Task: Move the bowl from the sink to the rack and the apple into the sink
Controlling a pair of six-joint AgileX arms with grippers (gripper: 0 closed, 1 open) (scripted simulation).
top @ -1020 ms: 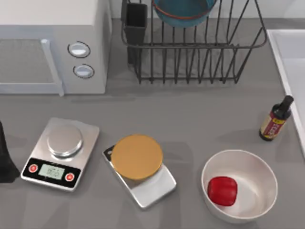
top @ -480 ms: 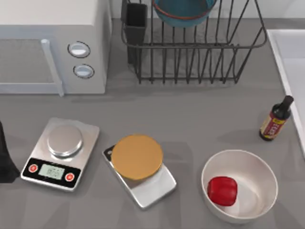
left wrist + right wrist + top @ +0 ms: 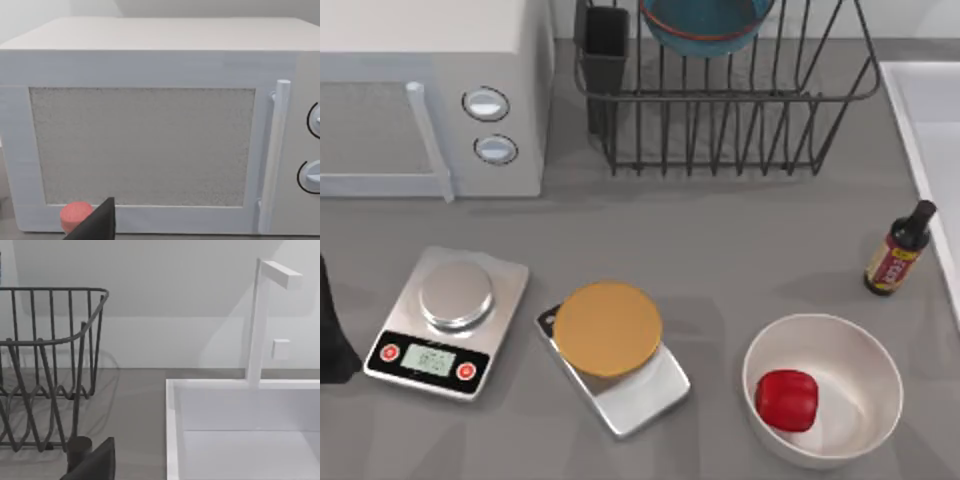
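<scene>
bottle (image 3: 897, 251): red label, unreadable | scale (image 3: 445, 322): display unreadable

surface: grey countertop (image 3: 740, 240) | wall: plain pale wall (image 3: 165, 285) behind | light: soft, even

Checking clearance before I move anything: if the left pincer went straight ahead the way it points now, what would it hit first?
Most likely the microwave: its door faces the left wrist view squarely, nothing between. How far off it stands can't be judged.

A kitchen counter: microwave (image 3: 430, 100), dish rack (image 3: 730, 100), sink (image 3: 240, 430) with faucet (image 3: 260, 320).
</scene>
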